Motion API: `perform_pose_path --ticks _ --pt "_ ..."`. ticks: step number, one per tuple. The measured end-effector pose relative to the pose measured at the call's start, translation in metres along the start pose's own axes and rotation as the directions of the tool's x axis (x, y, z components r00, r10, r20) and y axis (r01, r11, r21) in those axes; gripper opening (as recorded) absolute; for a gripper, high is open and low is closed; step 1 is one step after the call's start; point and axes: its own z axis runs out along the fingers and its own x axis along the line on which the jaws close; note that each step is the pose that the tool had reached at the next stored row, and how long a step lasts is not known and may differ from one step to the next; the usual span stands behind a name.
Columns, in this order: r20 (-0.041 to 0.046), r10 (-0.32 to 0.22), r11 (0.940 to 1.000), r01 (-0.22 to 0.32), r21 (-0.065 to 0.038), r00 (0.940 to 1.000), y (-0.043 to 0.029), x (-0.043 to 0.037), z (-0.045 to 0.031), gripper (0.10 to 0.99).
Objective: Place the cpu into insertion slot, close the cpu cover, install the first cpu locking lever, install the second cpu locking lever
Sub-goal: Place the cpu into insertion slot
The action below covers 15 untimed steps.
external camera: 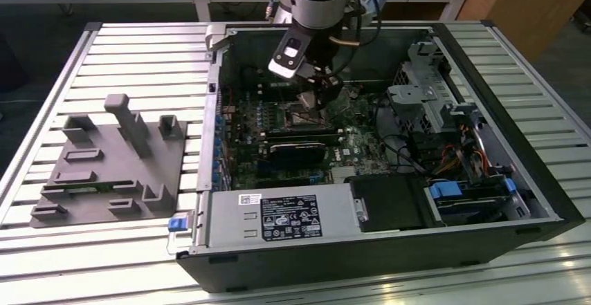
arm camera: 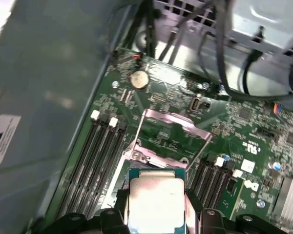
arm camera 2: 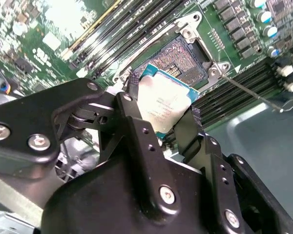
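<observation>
My gripper [arm camera 2: 162,101] is shut on the cpu [arm camera 2: 161,100], a small square chip with a silver-grey face and a green edge, gripped by two opposite sides. The chip hangs tilted just above the insertion slot [arm camera 2: 183,56], whose dark pin field lies uncovered. In the first wrist view the cpu [arm camera: 156,202] sits between my fingers, and the cpu cover [arm camera: 172,122], a thin silvery frame, stands swung up and open beyond it. Thin metal levers [arm camera: 136,132] run along both sides of the slot. In the exterior view my gripper [external camera: 312,108] is inside the open computer case.
Long black memory slots [arm camera: 95,156] flank the slot on both sides. A black graphics card [external camera: 295,154] lies nearer the case front, with a power supply [external camera: 277,216], a drive cage [external camera: 425,90] and cables [external camera: 461,156]. A grey fixture [external camera: 102,160] stands on the slatted table.
</observation>
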Motion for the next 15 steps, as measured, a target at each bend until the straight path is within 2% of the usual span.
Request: perform_pose_path --ticks 4,8,12,15 --pt "0.0059 0.072 0.9974 -0.072 -0.002 0.9974 0.0000 0.0000 0.0006 0.537" --pt "0.0117 0.143 0.9898 -0.142 -0.003 0.9897 -0.0001 0.0000 0.0012 0.537" --pt "0.0175 0.215 0.9767 -0.215 -0.006 0.9765 -0.0002 -0.0001 0.0027 0.537" --pt "0.0215 0.267 0.9638 -0.267 -0.008 0.9635 -0.0003 -0.0001 0.0041 0.537"
